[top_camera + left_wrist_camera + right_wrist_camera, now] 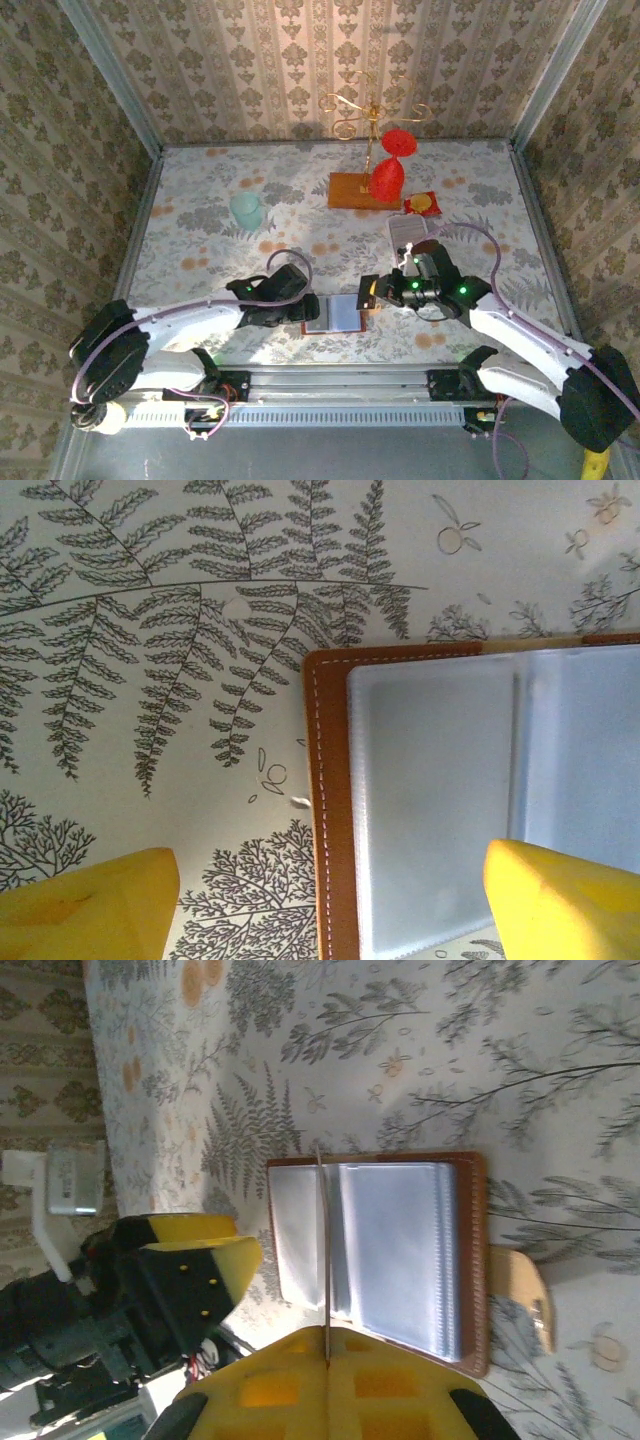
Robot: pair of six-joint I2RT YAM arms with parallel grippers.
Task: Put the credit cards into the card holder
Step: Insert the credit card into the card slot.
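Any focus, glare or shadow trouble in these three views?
Top external: evenly lit, sharp, card holder small but legible. Left wrist: left gripper soft, too near the lens; mild sheen on the holder's clear pockets. Right wrist: right gripper blurred in the foreground; the credit card it pinches shows as a thin edge-on line.

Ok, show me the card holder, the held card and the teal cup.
Card holder (322, 810): left wrist view, stitched leather edge.
Card (323, 1250): right wrist view, middle of its thin edge.
Teal cup (245, 208): top view, its body.
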